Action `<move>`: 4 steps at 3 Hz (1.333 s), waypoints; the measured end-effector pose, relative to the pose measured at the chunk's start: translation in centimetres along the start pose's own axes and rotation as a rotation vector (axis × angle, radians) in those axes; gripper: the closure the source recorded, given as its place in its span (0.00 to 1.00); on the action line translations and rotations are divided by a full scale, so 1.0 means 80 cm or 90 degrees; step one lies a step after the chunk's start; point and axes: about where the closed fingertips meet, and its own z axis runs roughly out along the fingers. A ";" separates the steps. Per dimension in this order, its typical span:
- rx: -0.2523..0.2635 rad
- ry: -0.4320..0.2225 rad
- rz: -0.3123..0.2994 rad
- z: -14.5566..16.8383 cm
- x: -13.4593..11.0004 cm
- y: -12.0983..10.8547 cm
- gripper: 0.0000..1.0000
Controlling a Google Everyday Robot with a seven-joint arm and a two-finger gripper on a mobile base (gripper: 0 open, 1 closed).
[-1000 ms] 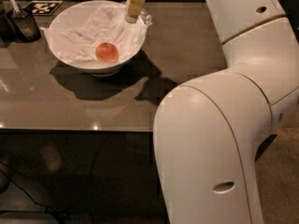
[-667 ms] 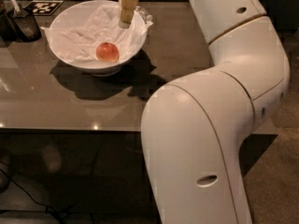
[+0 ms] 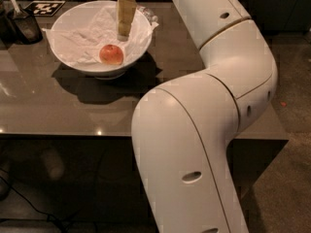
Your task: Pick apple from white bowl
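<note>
White crumpled paper [image 3: 77, 40] lines the white bowl [image 3: 77, 68] in the upper left of the frame, and the apple [image 3: 111, 55] sits inside, toward the near wall. The gripper [image 3: 124, 35] hangs over the bowl, just up and right of the apple. Whether the claw is open or closed, I cannot tell. At the far left, a dark cup [image 3: 24, 28] holds a utensil [image 3: 12, 1]. A black-and-white tag [image 3: 44, 6] lies behind it on the table [image 3: 58, 106], its pattern unreadable.

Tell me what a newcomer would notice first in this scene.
The huge white robot arm fills the right side and foreground, bending up over the dark table. At upper left, the red-orange apple sits alone in the paper-lined white bowl. The tan tool hangs over the bowl, close to the apple.
</note>
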 end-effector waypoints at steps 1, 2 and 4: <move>-0.019 0.003 0.004 0.023 0.001 0.003 0.00; -0.033 0.002 0.008 0.040 0.004 0.004 0.00; -0.058 0.008 -0.010 0.069 -0.004 0.007 0.02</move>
